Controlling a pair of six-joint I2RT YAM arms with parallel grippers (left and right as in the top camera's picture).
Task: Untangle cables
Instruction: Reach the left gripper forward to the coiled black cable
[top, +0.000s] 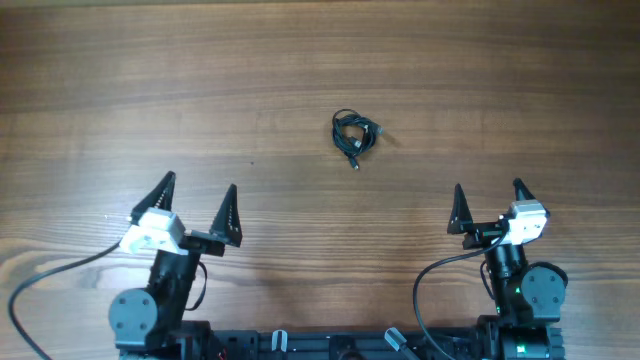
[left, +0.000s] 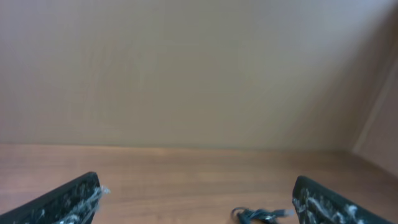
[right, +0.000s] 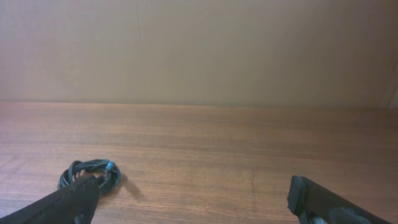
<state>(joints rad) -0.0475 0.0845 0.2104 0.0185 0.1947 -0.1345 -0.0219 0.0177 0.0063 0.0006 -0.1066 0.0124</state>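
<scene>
The cables (top: 354, 133) are thin black cords bunched in one small coiled knot on the wooden table, a little right of centre and beyond both arms. The knot also shows at the bottom of the left wrist view (left: 258, 215) and at the lower left of the right wrist view (right: 90, 174), where a small blue plug tip shows. My left gripper (top: 198, 210) is open and empty at the near left. My right gripper (top: 489, 207) is open and empty at the near right. Neither touches the cables.
Thick black robot cables (top: 60, 275) trail from the arm bases along the near edge. A plain wall (right: 199, 50) rises beyond the table's far edge.
</scene>
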